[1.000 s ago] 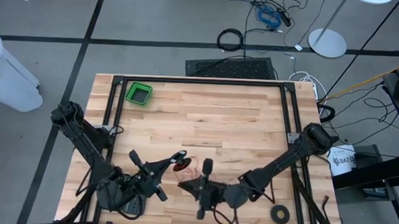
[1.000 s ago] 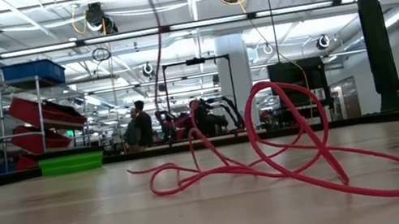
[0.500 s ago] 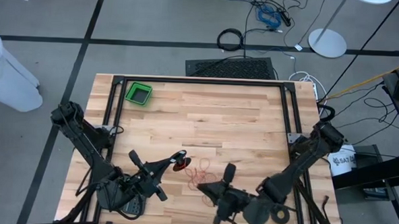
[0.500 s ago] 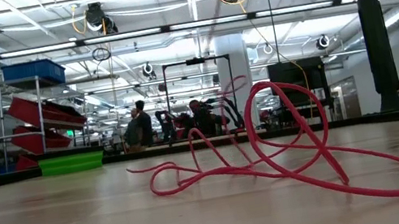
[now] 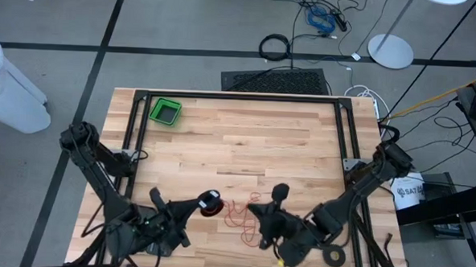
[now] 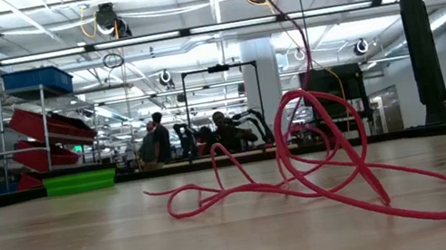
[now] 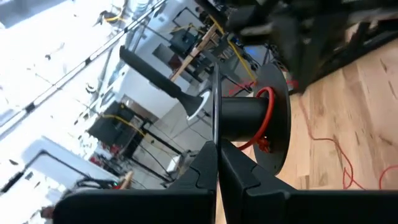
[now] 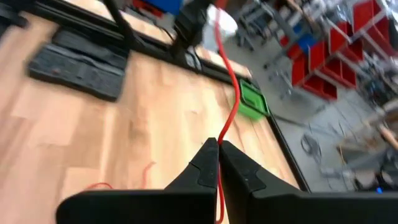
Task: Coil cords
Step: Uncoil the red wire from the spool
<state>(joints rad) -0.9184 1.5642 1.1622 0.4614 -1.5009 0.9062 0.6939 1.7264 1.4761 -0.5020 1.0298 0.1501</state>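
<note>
Left end effector point(image 7: 217, 148) first: its fingers are pinched together on the thin near flange of a dark spool point(image 7: 249, 118). The spool sits right at the fingertips and a few turns of the red cord point(image 8: 235, 109) lie around its hub. So you hold the reel, not the cord itself.

Just beyond that end effector, between it and the other one, the unwound part of the cord lies in a loose tangle on the bench point(image 5: 262, 143). In the low view it stands up in open loops. From there one strand climbs off the bench to the right end effector point(image 8: 217, 146). That one is closed tight on the cord, which runs out in a slack curve from between its fingertips toward the spool.

I judge you are in the winding step, with little on the hub and most of the cord still loose. The next move calls for pulling the strand taut and carrying it round the hub, or turning the spool under it, without dragging the tangle into a knot. Watch that the lifted loops do not catch on the flange.

Against the earlier frames, the right arm has swung out to the right. The raised strand in the low view has moved from left of the loops to above them. The left arm has drawn the spool slightly back toward the near edge. The loops on the bench look almost unchanged.
</note>
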